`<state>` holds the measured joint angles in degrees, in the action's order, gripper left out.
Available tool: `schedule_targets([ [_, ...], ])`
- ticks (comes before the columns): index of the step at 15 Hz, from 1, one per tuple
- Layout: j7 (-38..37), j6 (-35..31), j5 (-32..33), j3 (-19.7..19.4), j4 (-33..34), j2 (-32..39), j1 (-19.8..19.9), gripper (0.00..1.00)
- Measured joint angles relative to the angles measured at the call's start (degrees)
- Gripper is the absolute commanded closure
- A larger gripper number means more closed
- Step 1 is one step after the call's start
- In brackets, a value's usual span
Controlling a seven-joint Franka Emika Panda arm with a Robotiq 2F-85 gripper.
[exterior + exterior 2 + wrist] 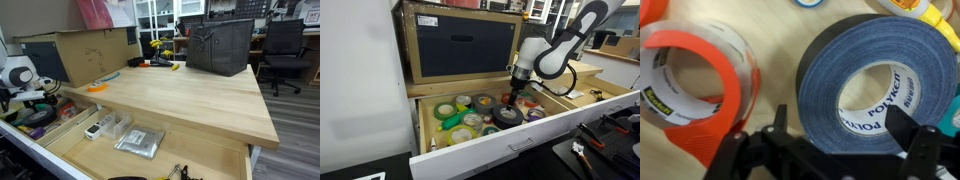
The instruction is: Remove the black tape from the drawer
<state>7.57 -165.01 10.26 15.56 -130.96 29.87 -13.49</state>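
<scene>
The black tape [825, 70] lies flat on the drawer's pale wood floor [770, 40], its white core printed with letters. My gripper [840, 118] hangs open just above it. One fingertip [780, 118] stands at the roll's left edge and the other fingertip [905, 125] over its right side. Neither presses on the roll. In an exterior view the gripper [510, 98] reaches down into the drawer, whose white front rim [520, 140] faces the camera, right over the black tape [505, 117].
An orange dispenser with clear tape [690, 70] lies close to the left of the black roll. Several other rolls, green [445, 110] and yellow [463, 100], crowd the drawer. A cardboard box [460, 45] stands on the tabletop above. A wider drawer holds a clear plastic box [140, 142].
</scene>
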Motion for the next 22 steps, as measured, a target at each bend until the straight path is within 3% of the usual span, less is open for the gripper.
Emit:
schedule_targets([
  [11, -1.4, -1.59, -0.75, -0.12, 2.13, 2.68, -0.95, 0.0],
  [19, -2.66, -1.59, 0.25, -6.07, 2.42, 3.21, -5.83, 0.0],
  [20, -3.32, -1.59, 0.59, -7.27, 2.65, 3.58, -6.72, 0.25],
  [22, -4.13, -1.59, 1.14, -9.28, 3.31, 4.67, -8.25, 0.32],
])
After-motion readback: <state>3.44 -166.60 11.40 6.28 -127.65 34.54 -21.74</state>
